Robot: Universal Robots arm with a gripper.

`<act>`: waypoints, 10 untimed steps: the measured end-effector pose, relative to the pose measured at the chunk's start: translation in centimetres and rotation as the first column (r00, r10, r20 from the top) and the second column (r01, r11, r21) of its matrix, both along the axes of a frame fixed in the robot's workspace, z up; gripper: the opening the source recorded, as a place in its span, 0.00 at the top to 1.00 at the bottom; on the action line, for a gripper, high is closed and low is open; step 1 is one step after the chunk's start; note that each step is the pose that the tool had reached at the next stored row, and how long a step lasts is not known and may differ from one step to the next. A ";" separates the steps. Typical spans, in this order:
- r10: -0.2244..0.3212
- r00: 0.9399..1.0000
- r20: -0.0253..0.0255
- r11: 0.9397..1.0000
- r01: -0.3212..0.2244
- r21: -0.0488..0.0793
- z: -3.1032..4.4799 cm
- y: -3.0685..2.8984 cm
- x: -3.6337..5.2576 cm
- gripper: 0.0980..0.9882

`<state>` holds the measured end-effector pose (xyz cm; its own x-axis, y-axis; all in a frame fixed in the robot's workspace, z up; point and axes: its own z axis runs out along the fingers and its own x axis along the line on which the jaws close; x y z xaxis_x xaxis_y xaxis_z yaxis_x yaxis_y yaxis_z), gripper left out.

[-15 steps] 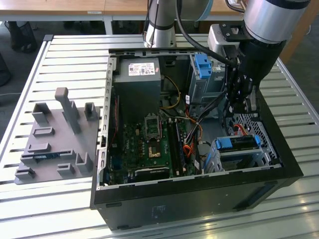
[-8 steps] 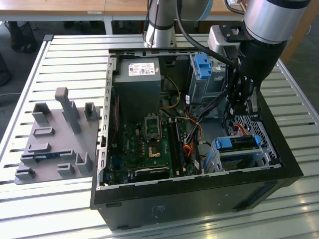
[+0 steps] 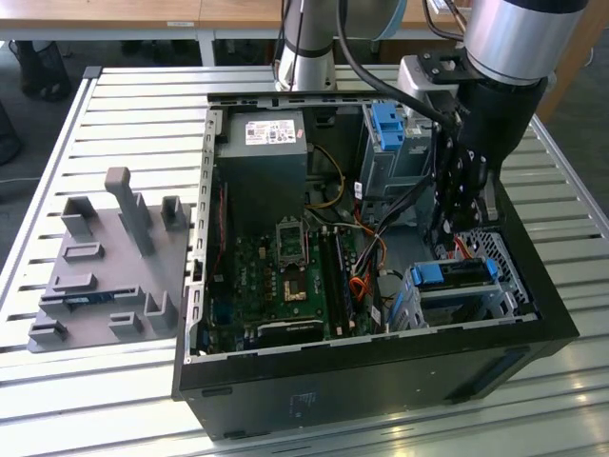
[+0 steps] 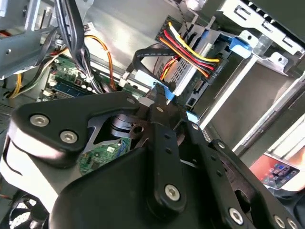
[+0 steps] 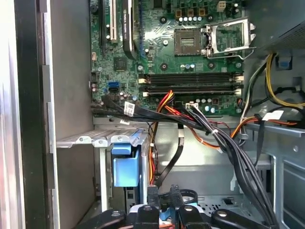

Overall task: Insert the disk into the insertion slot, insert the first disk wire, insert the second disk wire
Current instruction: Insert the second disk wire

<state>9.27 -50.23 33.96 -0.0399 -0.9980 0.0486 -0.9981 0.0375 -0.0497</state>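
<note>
Well, my end effector (image 4: 167,102) is clamped on a blue plug (image 4: 164,91) (second wrist view); exterior view: disk (image 3: 447,274) w/in insertion slot (image 3: 502,271).

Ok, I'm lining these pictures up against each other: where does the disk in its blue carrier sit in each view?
Exterior view: the disk sits in the insertion slot, at the case's near corner toward the exterior view's right.
Second wrist view: the disk is seen edge-on, coloured wires reaching its end.
First wrist view: the disk shows its blue carrier inside the insertion slot.
Shared landmark: the green motherboard.
</note>
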 end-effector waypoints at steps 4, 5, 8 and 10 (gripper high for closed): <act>0.000 1.000 0.005 1.000 0.000 -0.007 -0.33 0.00 0.00 0.84; 0.000 1.000 0.006 1.000 0.000 -0.009 -0.43 0.00 0.00 0.84; 0.000 1.000 0.007 1.000 0.000 -0.010 -0.50 0.00 0.00 0.84; 0.000 1.000 0.007 1.000 0.000 -0.010 -0.44 0.00 0.00 0.84</act>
<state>9.26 -50.23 33.52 -0.0403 -0.9975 0.0586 -0.9977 0.0369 -0.0574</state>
